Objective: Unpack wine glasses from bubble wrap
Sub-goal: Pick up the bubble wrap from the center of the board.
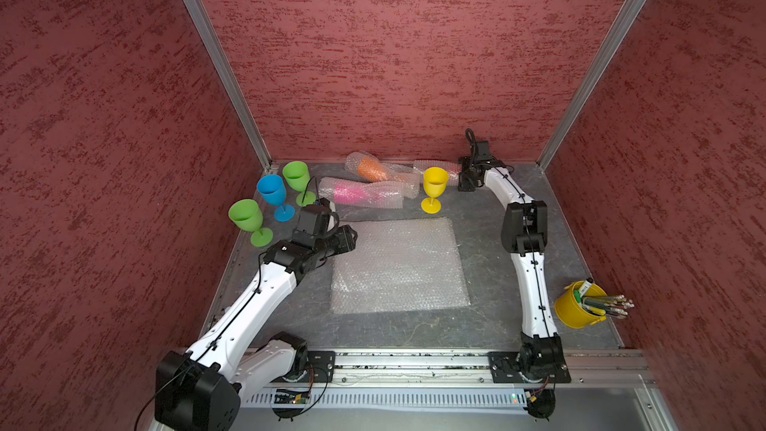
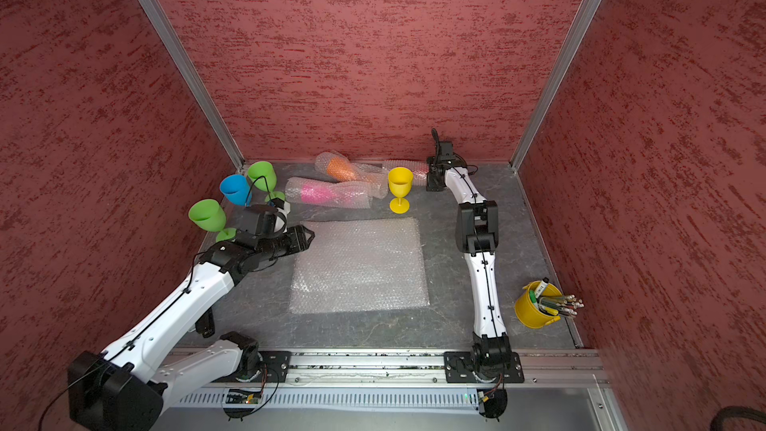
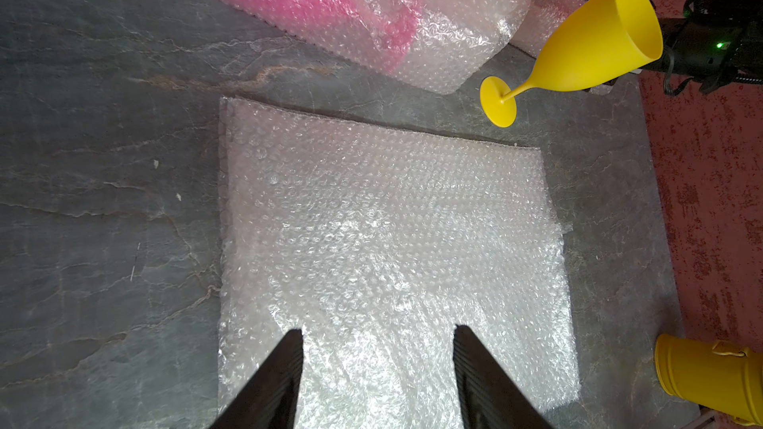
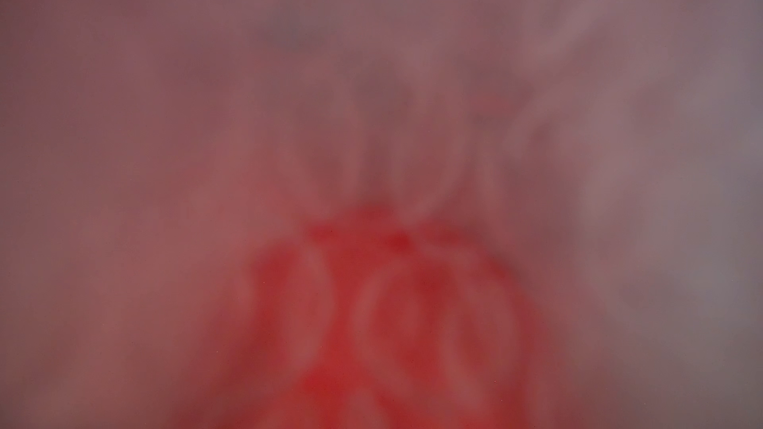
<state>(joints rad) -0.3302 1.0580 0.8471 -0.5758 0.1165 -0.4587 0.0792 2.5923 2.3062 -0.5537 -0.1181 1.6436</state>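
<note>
Two green wine glasses [image 1: 246, 215] [image 1: 295, 176], a blue one [image 1: 271, 190] and a yellow one [image 1: 435, 184] stand upright and bare. Rolls of bubble wrap lie at the back: one holds a pink glass [image 1: 360, 194], one an orange glass [image 1: 373, 169], and one shows red [image 1: 454, 171]. A flat bubble wrap sheet [image 1: 398, 267] lies mid-table. My left gripper [image 3: 377, 330] hovers open over that sheet's back-left corner, holding nothing. My right gripper [image 1: 461, 179] is pressed against the red roll. Its wrist view is a red blur [image 4: 392, 323], and its jaws are hidden.
A yellow bucket [image 1: 576, 308] of pens and brushes stands at the right edge of the table. Red textured walls close in the left, back and right sides. The yellow glass stands just left of my right wrist.
</note>
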